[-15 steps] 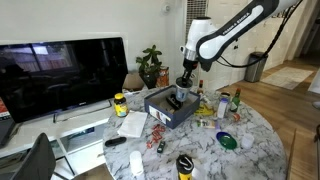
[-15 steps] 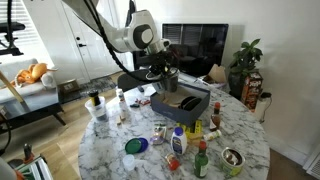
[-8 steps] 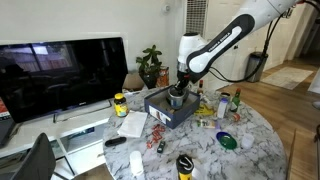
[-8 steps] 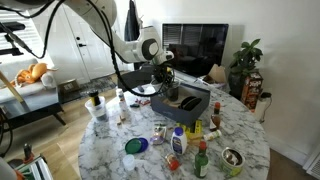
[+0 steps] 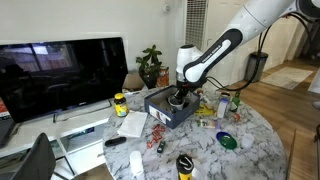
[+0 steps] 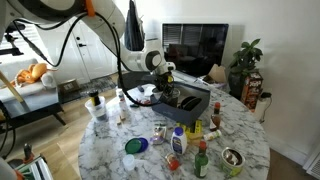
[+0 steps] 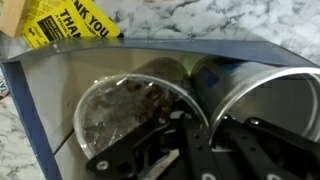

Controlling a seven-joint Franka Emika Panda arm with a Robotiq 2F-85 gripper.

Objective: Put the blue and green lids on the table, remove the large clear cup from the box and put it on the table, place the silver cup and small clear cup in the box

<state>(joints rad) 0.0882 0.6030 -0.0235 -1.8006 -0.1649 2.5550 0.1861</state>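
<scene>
Plainly, the arm bends at its elbow and reaches steeply down in an exterior view, with the gripper (image 5: pixel 178 97) low inside the box (image 5: pixel 163 117). In the wrist view we see two cups just beside each other within the navy walls: a clear cup (image 7: pixel 120 115) with a dark speckled inside, and the silver cup (image 7: pixel 270 95). The fingers converge near their rims; we cannot tell whether they pinch anything.

The box (image 5: pixel 160 112) stands on the tabletop (image 5: pixel 260 150). In it the large clear cup (image 7: pixel 115 115) stands upright, just left of another round container (image 7: pixel 265 90) in the wrist view. The gripper (image 7: pixel 197 135) reaches down into the box over both, and a blue lid (image 6: pixel 135 146) lies flat on the tabletop, well apart from the box.
</scene>
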